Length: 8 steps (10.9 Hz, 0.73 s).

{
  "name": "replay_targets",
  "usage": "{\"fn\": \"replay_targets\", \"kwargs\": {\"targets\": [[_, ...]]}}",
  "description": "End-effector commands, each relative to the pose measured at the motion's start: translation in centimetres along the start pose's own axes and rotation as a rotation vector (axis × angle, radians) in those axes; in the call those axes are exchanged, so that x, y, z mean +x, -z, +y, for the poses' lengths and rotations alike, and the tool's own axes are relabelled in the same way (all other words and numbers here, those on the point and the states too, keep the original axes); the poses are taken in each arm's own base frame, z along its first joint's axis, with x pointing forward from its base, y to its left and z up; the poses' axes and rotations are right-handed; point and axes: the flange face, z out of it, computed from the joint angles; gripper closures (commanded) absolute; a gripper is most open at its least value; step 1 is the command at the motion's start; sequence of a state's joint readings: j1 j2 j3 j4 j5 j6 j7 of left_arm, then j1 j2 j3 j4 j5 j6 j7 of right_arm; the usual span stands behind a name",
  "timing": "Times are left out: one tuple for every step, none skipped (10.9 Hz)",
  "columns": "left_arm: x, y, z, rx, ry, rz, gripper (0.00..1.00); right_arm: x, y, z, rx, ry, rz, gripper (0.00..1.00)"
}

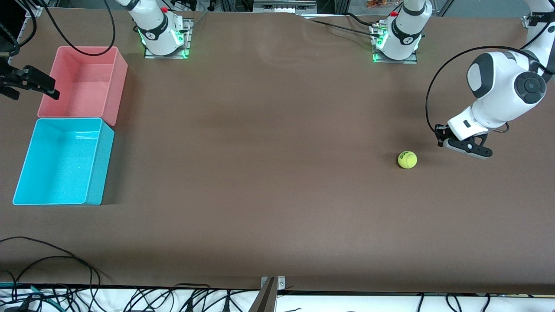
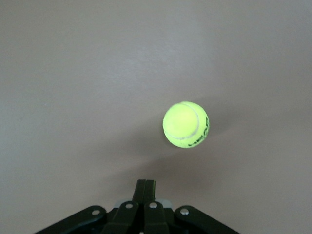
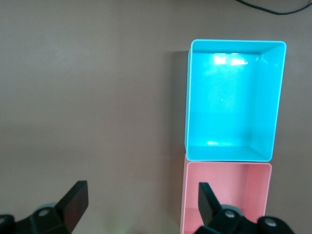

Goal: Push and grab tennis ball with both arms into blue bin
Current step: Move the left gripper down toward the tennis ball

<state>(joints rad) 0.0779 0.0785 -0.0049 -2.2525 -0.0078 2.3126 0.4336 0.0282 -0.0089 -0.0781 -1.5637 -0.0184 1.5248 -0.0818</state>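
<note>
Yellow-green tennis ball [image 1: 407, 159] rests on the table; empty blue bin [image 1: 93, 173] well apart.

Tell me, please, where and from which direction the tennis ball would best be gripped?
Probably from straight above, fingers closing across its widest middle. The tennis ball is round, so no side is better than another, and it lies free on the bare table with nothing touching it. The left gripper, shut and empty, is beside it; the right gripper waits open by the bins.

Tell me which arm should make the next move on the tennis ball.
Left, probably. The left gripper, jaws shut and empty, sits right beside the tennis ball at its own end of the table, ready to push. The right gripper waits open by the pink bin and blue bin.
</note>
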Motion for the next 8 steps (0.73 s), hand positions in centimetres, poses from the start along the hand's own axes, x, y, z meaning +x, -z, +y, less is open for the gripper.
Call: {"fn": "replay_targets", "kwargs": {"targets": [[-0.3, -0.8, -0.2, 0.011, -0.390, -0.015, 1.00, -0.1, 0.8, 0.1, 0.017, 0.012, -0.001, 0.00], [-0.3, -1.0, -0.3, 0.010, -0.533, -0.018, 1.00, -0.1, 0.8, 0.1, 0.017, 0.010, -0.001, 0.00], [-0.5, -1.2, -0.4, 0.005, -0.632, -0.021, 1.00, -0.1, 0.8, 0.1, 0.017, 0.010, -0.002, 0.00], [-0.7, -1.7, -0.3, -0.004, -0.706, -0.029, 1.00, -0.1, 0.8, 0.1, 0.017, 0.010, -0.002, 0.00], [-0.7, -2.6, -0.3, -0.014, -0.772, -0.039, 1.00, -0.1, 0.8, 0.2, 0.017, 0.010, -0.001, 0.00], [-0.3, -3.1, -0.6, 0.022, -0.866, -0.033, 1.00, -0.1, 0.7, 0.2, 0.017, 0.010, -0.002, 0.00], [0.1, -3.8, -0.8, 0.056, -0.944, -0.033, 1.00, -0.1, 0.7, 0.2, 0.017, 0.010, -0.002, 0.00], [0.4, -4.5, -0.8, 0.062, -0.972, -0.031, 1.00, -0.1, 0.7, 0.2, 0.017, 0.009, -0.002, 0.00]]}}
